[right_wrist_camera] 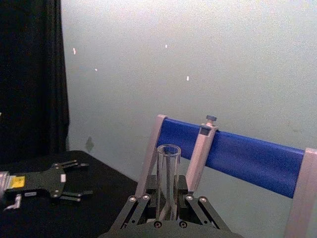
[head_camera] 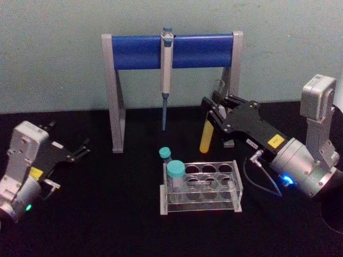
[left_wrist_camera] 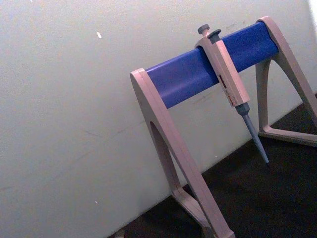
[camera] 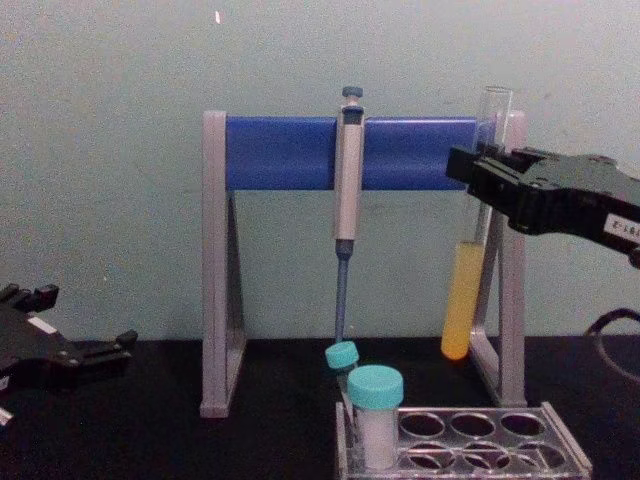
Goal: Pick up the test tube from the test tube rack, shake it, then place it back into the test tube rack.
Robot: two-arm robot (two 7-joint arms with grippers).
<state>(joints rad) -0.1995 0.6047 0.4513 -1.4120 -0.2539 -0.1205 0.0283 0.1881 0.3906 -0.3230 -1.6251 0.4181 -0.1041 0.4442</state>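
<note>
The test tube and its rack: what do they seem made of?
The test tube, gripped by the right gripper, looks like clear smooth glass: the yellow liquid shows through, though clear plastic is possible. The test tube rack looks like clear glossy plastic: flat transparent plates with holes.

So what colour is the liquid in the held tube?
Yellow-orange; the test tube shows best in the chest view.

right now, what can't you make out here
- Right wrist view: the test tube's liquid end, hidden behind the right gripper's jaws.
- Chest view: the test tube rack's front, cut off by the bottom edge.
- Chest view: the rear teal-capped tube's lower body, hidden behind the front one.
- Chest view: the left gripper's wrist, cut off at left.
</note>
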